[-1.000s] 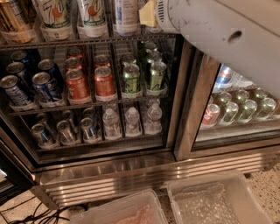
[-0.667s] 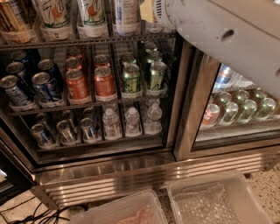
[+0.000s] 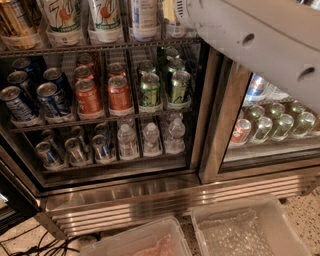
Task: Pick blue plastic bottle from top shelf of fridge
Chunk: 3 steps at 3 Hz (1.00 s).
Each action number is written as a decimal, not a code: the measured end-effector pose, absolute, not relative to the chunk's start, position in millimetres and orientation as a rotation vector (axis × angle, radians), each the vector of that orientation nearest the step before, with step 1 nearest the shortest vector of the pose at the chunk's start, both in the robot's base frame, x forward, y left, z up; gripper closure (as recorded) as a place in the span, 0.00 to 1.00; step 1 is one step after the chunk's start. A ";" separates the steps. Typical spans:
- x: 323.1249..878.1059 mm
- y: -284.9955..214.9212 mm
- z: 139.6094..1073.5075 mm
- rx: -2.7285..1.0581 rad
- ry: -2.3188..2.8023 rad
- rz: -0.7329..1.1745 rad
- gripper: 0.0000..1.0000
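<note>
The blue plastic bottle (image 3: 144, 16) stands on the top shelf (image 3: 100, 48) of the fridge (image 3: 150, 200), its blue-and-white label too blurred to read. Left of it are white bottles (image 3: 64, 15) with green-orange print. The gripper (image 3: 175, 11) sits at the top edge, just right of the bottle, on the end of the white arm (image 3: 260, 45); I cannot tell how wide it stands. Below are blue cans (image 3: 50, 97), orange cans (image 3: 89, 96) and green cans (image 3: 150, 90).
</note>
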State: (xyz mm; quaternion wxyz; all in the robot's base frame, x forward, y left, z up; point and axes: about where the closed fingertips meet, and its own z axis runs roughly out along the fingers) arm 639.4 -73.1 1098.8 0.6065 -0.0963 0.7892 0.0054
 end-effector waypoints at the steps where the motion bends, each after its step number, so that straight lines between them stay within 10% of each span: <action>1: 650.9 -72.3 1098.9 -0.231 1.819 0.005 0.39; 3: 672.0 -74.2 1104.2 -0.244 1.785 -0.030 0.37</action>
